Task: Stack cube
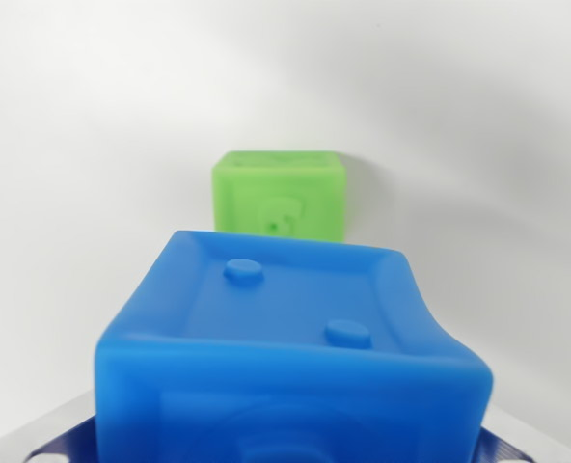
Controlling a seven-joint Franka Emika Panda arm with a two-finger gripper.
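A blue cube (285,328) fills the lower half of the wrist view, very close to the camera, its top face showing two raised studs. My gripper (285,451) is shut on it: a grey finger (35,439) shows at the bottom left corner and another at the bottom right, each pressed against a side of the cube. Beyond the blue cube, a green cube (281,193) rests on the white surface, near the middle of the view, with an embossed figure on its front face. Its lower edge is hidden behind the blue cube.
A plain white surface (83,145) surrounds both cubes, with soft shadow toward the upper right. Nothing else is in view.
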